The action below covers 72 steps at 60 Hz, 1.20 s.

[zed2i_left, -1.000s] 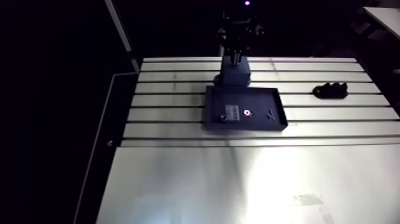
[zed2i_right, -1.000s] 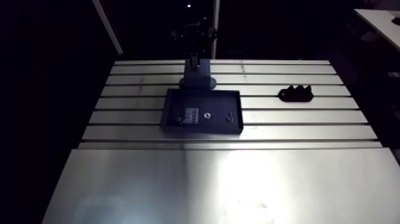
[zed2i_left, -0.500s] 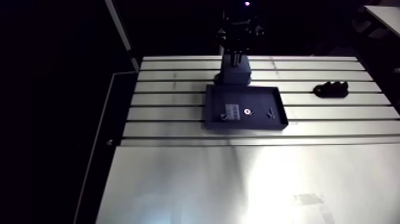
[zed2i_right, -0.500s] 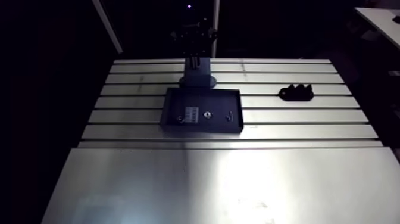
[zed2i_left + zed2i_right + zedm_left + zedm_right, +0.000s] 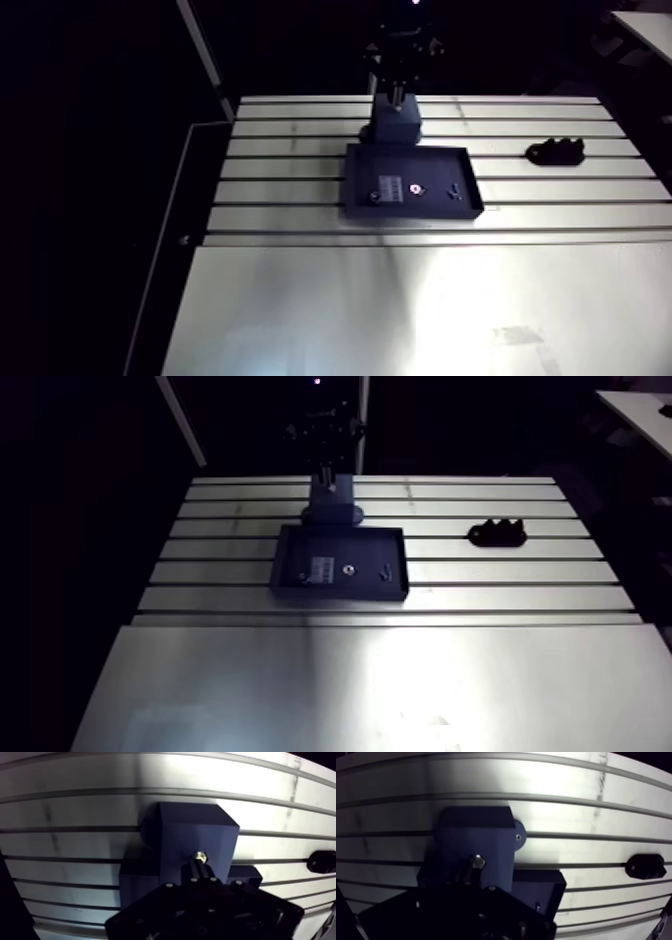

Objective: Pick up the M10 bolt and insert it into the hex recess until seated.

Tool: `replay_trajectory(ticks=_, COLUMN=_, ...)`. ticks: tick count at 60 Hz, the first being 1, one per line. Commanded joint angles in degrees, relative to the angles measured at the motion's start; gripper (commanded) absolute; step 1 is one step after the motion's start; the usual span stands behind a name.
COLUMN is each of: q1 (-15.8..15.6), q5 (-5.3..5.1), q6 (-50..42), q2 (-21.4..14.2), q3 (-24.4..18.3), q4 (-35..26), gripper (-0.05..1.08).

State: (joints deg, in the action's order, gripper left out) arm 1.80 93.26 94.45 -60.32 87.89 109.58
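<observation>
Pincer (image 5: 200, 867) clamped on the M10 bolt (image 5: 200, 856) above the dark blue block (image 5: 197, 827); best lowered upright, slowly, until seated.

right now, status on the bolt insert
Gripper shut on M10 bolt. Bolt head down over the dark blue block, not seen seated. Nothing between them; black tray beside the block.

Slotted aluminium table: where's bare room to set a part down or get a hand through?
Free: the smooth plate between the shallow dark tray and the near edge; the slotted strip between tray and the black lobed piece; the slots on the tray's other side. Crowded: behind the tray, where the gripper hangs over the dark-blue block.
</observation>
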Motion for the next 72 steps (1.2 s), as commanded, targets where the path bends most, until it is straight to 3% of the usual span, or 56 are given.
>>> replay_trajectory(ticks=1, q1=-0.20, q5=-0.05, q6=0.06, q2=-1.71, q3=-1.25, q4=-2.83, gripper=1.08)
replay_trajectory(ticks=17, q1=-0.30, q5=0.22, q6=0.07, q2=-3.66, q3=-2.32, q4=-6.65, gripper=1.04)
replay_trajectory(ticks=18, q1=-0.30, q5=0.29, q6=0.07, q2=-3.99, q3=-2.48, q4=-7.07, gripper=0.91)
replay_trajectory(ticks=19, q1=-0.30, q5=0.29, q6=0.07, q2=-3.99, q3=-2.48, q4=-7.07, gripper=0.91)
replay_trajectory(ticks=20, q1=-0.30, q5=0.30, q6=0.07, q2=-4.34, q3=-2.65, q4=-7.88, gripper=0.58)
replay_trajectory(ticks=21, q1=-0.30, q5=0.30, q6=0.07, q2=-4.34, q3=-2.65, q4=-7.88, gripper=0.58)
replay_trajectory(ticks=22, q1=-0.30, q5=0.30, q6=0.07, q2=-4.55, q3=-2.98, q4=-9.27, gripper=0.07)
replay_trajectory(ticks=25, q1=-0.38, q5=0.15, q6=0.15, q2=-4.82, q3=-3.53, q4=-11.95, gripper=0.01)
replay_trajectory(ticks=36, q1=-0.42, q5=0.39, q6=0.85, q2=-8.46, q3=-5.32, q4=-15.37, gripper=0.00)
replay_trajectory(ticks=40, q1=0.02, q5=0.80, q6=0.86, q2=-10.95, q3=-7.88, q4=-22.51, gripper=0.00)
replay_trajectory(ticks=46, q1=0.22, q5=0.84, q6=1.03, q2=-13.20, q3=-9.82, q4=-27.85, gripper=0.00)
replay_trajectory(ticks=53, q1=0.47, q5=0.48, q6=1.80, q2=-17.13, q3=-10.48, q4=-28.56, gripper=0.01)
replay_trajectory(ticks=55, q1=0.49, q5=0.90, q6=2.09, q2=-18.63, q3=-10.59, q4=-29.39, gripper=0.01)
replay_trajectory(ticks=72, q1=1.10, q5=0.43, q6=2.09, q2=-22.99, q3=-7.61, q4=-30.18, gripper=0.01)
